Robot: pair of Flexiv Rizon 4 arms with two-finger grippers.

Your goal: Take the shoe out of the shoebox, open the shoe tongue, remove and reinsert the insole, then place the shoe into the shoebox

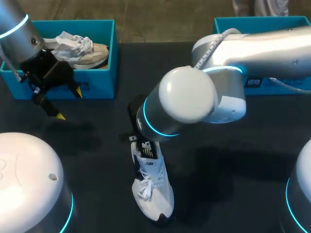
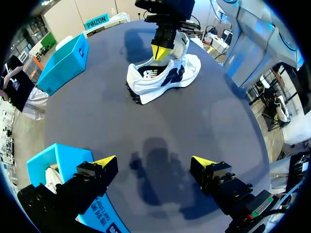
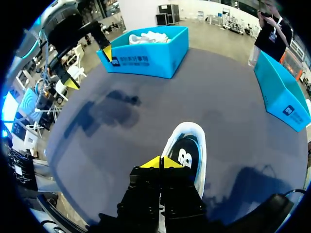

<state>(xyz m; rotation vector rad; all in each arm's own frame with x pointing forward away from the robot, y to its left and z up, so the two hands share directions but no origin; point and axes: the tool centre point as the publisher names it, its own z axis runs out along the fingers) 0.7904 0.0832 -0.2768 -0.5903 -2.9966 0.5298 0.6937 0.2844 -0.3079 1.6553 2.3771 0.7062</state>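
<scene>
nearest me, on the dark table [image 1: 97, 160], the white sneaker [image 1: 153, 194] stands on its sole just right of the middle, outside both boxes, with its toe toward me and its heel pointing away. my right arm [image 1: 252, 53] comes in from the right and bends down over the heel end, so from above the wrist hides the fingers. the right wrist camera shows the right gripper [image 3: 160, 162] at the shoe's opening, its two yellow tips pressed together over the heel end of the dark insole [image 3: 187, 158], which lies inside the white rim. i can't tell whether anything thin is pinched between the tips. further back on the left, the left gripper [image 2: 154, 162] hangs above bare table with its fingers spread wide and nothing between them, well apart from the sneaker. just behind it, at the far left, is the teal left shoebox [image 1: 97, 73], open-topped, with a beige shoe [image 1: 82, 48] lying inside it. across at the far right stands the teal right shoebox [image 3: 282, 94]. my right arm covers much of it from above, so i can't see into it.
</scene>
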